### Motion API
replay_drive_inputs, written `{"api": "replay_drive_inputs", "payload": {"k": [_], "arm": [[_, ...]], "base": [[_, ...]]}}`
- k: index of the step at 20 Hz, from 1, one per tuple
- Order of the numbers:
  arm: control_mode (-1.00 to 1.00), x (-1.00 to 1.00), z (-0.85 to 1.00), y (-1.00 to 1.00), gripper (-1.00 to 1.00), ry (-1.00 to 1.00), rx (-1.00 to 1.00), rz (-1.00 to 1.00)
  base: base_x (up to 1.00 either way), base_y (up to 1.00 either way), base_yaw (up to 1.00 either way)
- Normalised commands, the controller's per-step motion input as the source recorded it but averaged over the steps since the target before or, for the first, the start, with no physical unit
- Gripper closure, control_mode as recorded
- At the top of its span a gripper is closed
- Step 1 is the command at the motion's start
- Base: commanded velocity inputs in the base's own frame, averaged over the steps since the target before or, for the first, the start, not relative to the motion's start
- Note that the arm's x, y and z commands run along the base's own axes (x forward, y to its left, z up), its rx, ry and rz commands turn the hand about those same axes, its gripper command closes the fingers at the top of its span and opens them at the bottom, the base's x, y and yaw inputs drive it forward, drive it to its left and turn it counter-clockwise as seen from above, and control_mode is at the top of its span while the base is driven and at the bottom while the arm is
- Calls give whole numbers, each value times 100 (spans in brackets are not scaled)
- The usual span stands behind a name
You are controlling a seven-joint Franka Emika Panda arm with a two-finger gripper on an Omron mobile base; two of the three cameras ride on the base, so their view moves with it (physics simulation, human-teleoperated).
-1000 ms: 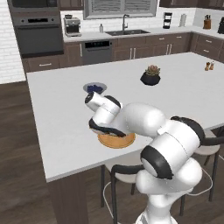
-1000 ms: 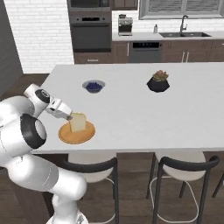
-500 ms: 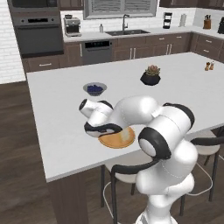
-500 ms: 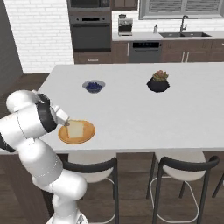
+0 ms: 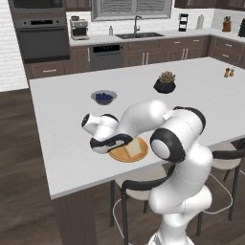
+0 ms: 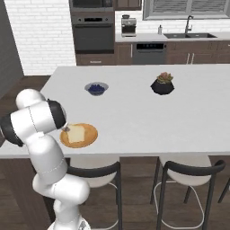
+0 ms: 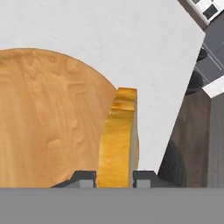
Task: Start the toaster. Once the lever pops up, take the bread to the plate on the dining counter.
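**Bread over the plate, gripper still around its edge**

Broad white dining counter [image 5: 72,143] across both base views, dark brown base beneath, stools tucked under the near edge. White arm folded low over the near part of the top, wrist bent down toward the plate.

Round orange-tan plate [image 6: 90,137] flat on the counter near the front edge; seen again in the hand view [image 7: 48,118] as a wood-grained disc on the left. Black pot with a small plant [image 6: 162,84] well away toward the middle of the counter. Grey-blue bowl of dark berries [image 5: 104,97] further back from the plate, apart from it.

Bread [image 6: 77,133] tilted over the plate, pale face up in the right base view, toward the plate's side nearest the hand. Seen edge-on in the hand view [image 7: 117,140], golden crust rising straight up between the two fingertips.

Gripper [image 7: 113,177] low at the plate's rim, narrowly parted, one dark tip at each side of the slice and close against the crust; firm grip or mere contact not possible to tell.
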Motion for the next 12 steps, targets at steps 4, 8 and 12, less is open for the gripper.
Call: {"api": "replay_drive_inputs", "payload": {"k": [4,8,12], "arm": [[-100,0,-9,-1,-100,-15,5,0],[-100,0,0,-2,-100,-18,28,0],[-100,1,0,0,-100,-17,33,0]], "base": [[0,0,0],[0,0,0],[0,0,0]]}}
